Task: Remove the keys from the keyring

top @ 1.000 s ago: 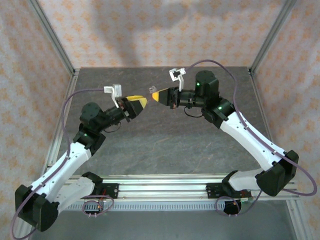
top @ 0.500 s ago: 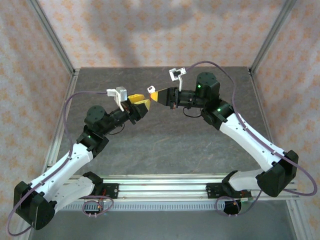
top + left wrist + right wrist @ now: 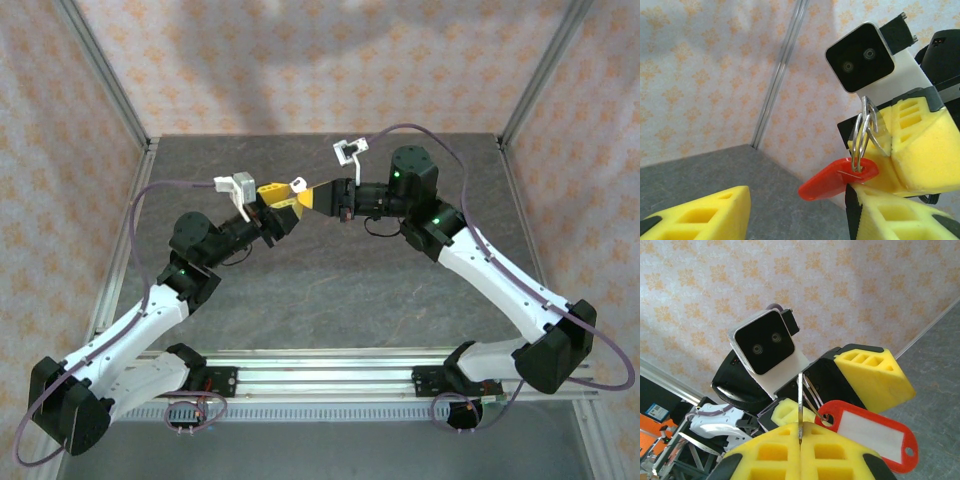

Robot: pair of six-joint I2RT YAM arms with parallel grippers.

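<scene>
My right gripper [image 3: 800, 432] is shut on a thin metal key [image 3: 800, 402], seen edge-on between its yellow pads. The wire keyring [image 3: 812, 396] hangs from that key and carries a red tag [image 3: 870, 432] with a white label. In the left wrist view the keyring [image 3: 862, 135] and red tag [image 3: 837, 177] hang between the open fingers of my left gripper [image 3: 797, 200], the tag just above its right fingertip. From above, the left gripper [image 3: 283, 205] and right gripper [image 3: 312, 197] meet tip to tip in mid-air over the table, the tag [image 3: 299, 185] between them.
The grey table [image 3: 330, 290] lies well below both grippers. Patterned walls and metal frame posts [image 3: 105, 90] close in the back and sides. Each wrist camera sits close to the other gripper, the left one [image 3: 238, 187] and the right one [image 3: 350, 150].
My left gripper has risen and moved right toward the right gripper, and its jaws have opened wider around the tag. The right gripper has shifted slightly left, still shut.
</scene>
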